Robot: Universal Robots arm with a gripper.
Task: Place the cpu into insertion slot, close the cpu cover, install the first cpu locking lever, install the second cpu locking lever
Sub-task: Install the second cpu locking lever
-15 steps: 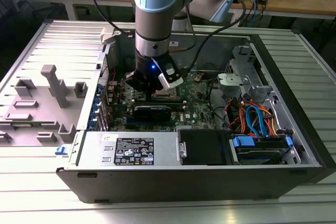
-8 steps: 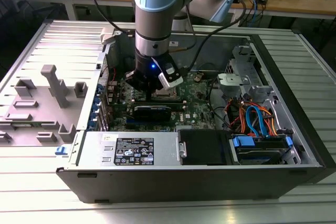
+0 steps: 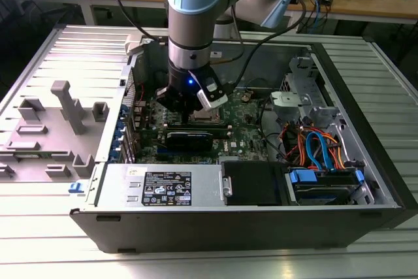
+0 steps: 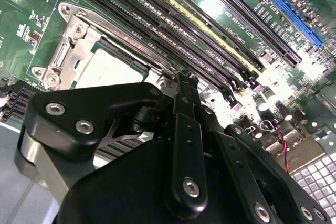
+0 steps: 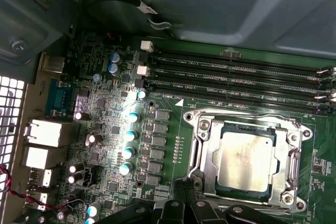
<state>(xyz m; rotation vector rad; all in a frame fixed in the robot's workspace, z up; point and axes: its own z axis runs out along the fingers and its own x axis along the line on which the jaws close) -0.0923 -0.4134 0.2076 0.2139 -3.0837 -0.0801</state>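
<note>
The cpu, a silver-grey square chip, lies flat in the insertion slot on the green board. The cpu cover, a silver frame, lies down around the chip. A thin metal locking lever runs along the cover's side. My gripper is black, looks shut and empty, and its tips sit at the socket's edge just off the cover's corner. The second wrist view shows the gripper beside the cpu and the cover. In the exterior view the gripper hovers low over the socket inside the open computer case.
Long black memory slots run just beyond the socket. Capacitors and rear ports stand alongside. The case holds a power supply and a drive cage with coloured cables. A grey fixture sits on the exterior view's left.
</note>
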